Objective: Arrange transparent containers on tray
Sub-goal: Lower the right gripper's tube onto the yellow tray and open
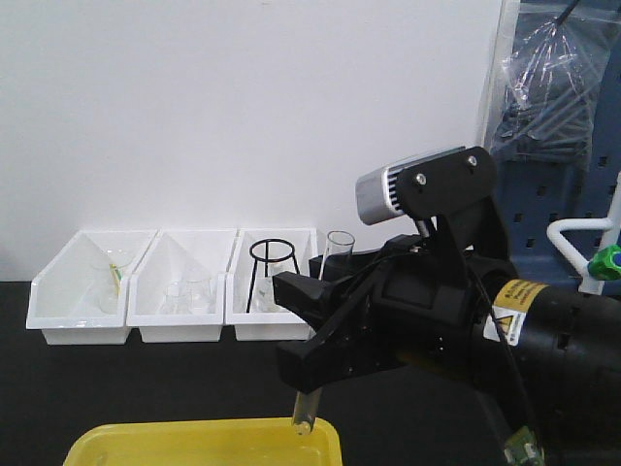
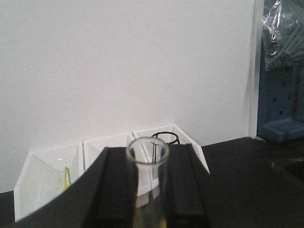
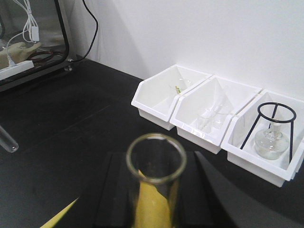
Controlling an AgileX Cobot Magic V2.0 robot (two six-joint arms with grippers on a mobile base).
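Note:
In the front view my right gripper [image 1: 309, 330] reaches in from the right and is shut on a transparent container [image 1: 304, 416], a slim test tube held nearly upright. Its round bottom hangs just over the far rim of the yellow tray [image 1: 194, 442]. The right wrist view looks down the open mouth of that tube [image 3: 156, 190] between the black fingers [image 3: 121, 190], with tray yellow showing through it. My left gripper [image 2: 148, 153] is shut on another upright test tube [image 2: 147, 166] and is out of the front view. That tube's end [image 3: 7, 141] shows at the left edge of the right wrist view.
Three white slanted bins [image 1: 184, 291] line the wall, holding a funnel, flasks and a black wire tripod [image 1: 270, 264]. A blue pegboard [image 1: 572, 204] with a plastic bag stands at the right. A power strip [image 3: 14, 69] lies far left on the black table.

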